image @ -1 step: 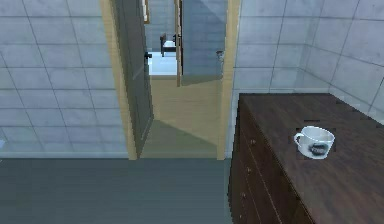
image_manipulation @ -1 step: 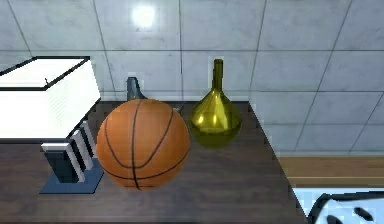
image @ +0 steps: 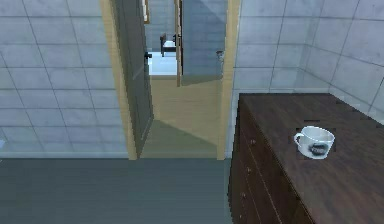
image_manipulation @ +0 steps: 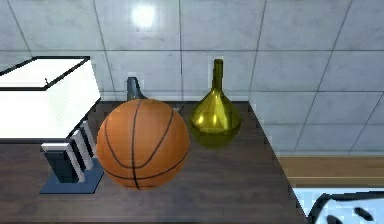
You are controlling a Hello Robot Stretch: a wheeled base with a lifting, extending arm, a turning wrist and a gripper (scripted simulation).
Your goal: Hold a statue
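In the arm side view an orange basketball (image_manipulation: 142,143) rests on a dark wooden top (image_manipulation: 240,185). Right of it stands a golden vase (image_manipulation: 216,110) with a thin neck and a wide round base, against the tiled wall. A small dark grey object (image_manipulation: 133,88) peeks out behind the ball; its shape is hidden. A white box-like thing on a dark stand (image_manipulation: 48,110) occupies the left.
In the forward view a dark wooden dresser (image: 300,175) stands at the right with a white mug (image: 315,142) on it. An open doorway (image: 180,80) with a pale wooden frame lies ahead, a dark chair (image: 168,46) far beyond. Grey floor (image: 110,195) spreads in front.
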